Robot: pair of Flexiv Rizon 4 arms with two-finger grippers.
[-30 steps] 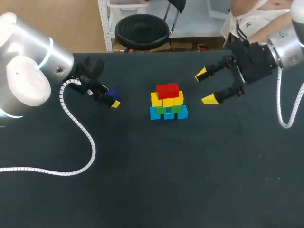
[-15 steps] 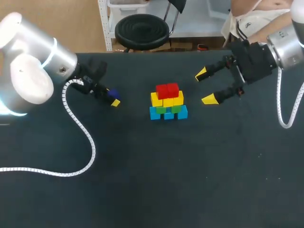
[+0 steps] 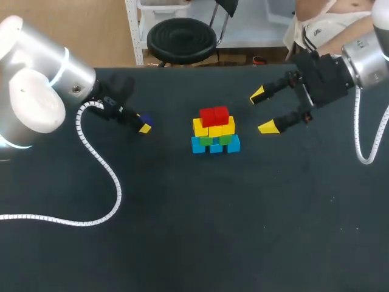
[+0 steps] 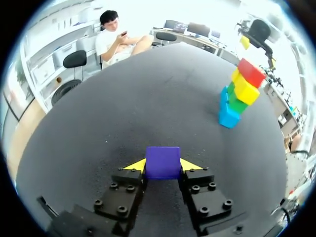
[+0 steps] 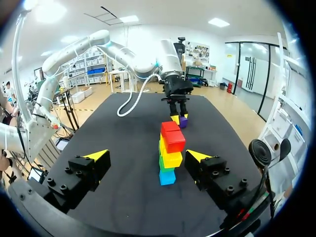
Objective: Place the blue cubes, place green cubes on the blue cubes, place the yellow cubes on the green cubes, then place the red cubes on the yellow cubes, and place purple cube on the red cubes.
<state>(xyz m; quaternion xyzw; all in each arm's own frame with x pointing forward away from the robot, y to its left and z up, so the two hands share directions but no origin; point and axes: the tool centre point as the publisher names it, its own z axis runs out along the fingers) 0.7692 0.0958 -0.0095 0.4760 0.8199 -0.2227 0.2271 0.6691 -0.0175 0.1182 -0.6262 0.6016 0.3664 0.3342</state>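
- Desk (image 3: 243, 231): dark, matte surface. A white coiled cable (image 3: 100, 164) lies across its near left part and runs up to the left arm (image 3: 42, 85).
- Stack, mid-desk: blue cubes (image 3: 216, 146) form the bottom row on the desk. Green cubes (image 3: 206, 140) sit on them, yellow cubes (image 3: 214, 129) on the green, and two red cubes (image 3: 214, 115) side by side on top. Nothing rests on the red cubes.
- Left jaws: clenched on the purple cube (image 4: 162, 162). In the left wrist view one yellow tip presses each side of the cube.
- Purple cube position: left of the stack and well apart from it, touching no other cube. From these views I cannot tell whether it is clear of the desk surface.
- Right jaws: released and spread wide, holding nothing. The fingertips (image 3: 268, 127) sit just right of the stack, slightly beyond it, without contact.
- Right wrist view: the stack stands ahead of the right jaws, in line with the gap between them. The purple cube is beyond the stack.
- Right arm (image 3: 364, 58): enters from the far right corner.
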